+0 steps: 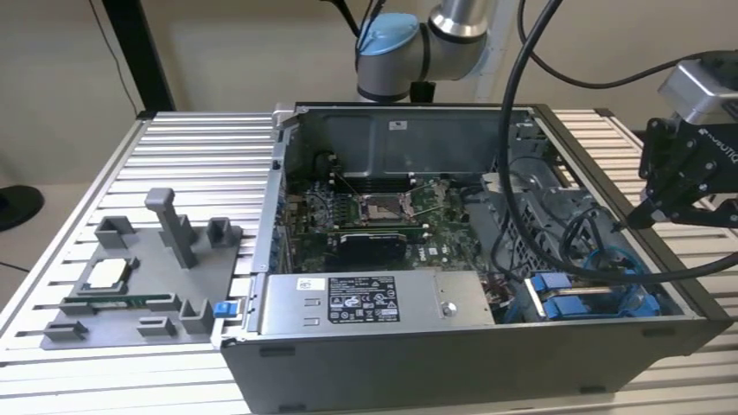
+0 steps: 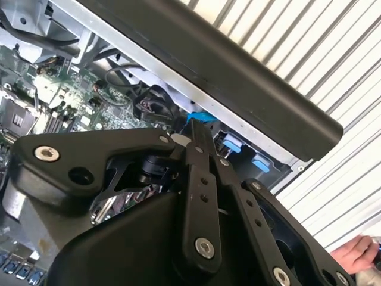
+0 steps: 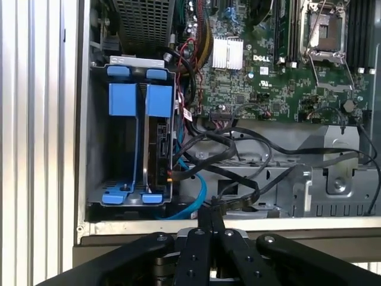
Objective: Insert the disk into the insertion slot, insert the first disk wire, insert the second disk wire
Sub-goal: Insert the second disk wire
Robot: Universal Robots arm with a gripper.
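The disk [image 3: 159, 143] sits in its blue frame inside the bay [image 3: 98, 149] at a corner of the case [image 1: 461, 363], with cables [image 3: 238, 155] just beside it. The claw [image 3: 211, 221] is clenched on nothing, over the case wall near the bay.

- Robotics lab / test cell.
- Industrial robot arm [image 1: 398, 65] stands at the far edge of a slatted aluminium bench [image 1: 104, 173], with thick black cables [image 1: 519, 104] looping off it.
- Desktop PC case [image 1: 461, 363] lies open on the bench, motherboard [image 1: 381, 225] exposed.
- Grey fixture tray [image 1: 173, 316] sits beside the case, on the exterior view's left, with a processor chip [image 1: 106, 275] and a memory stick [image 1: 116, 302] in its pockets.
- Plain beige wall [image 1: 231, 52] and a black frame post [image 1: 138, 52] are behind.
- A person's hand [image 2: 354, 253] is at the bench edge in the second wrist view.
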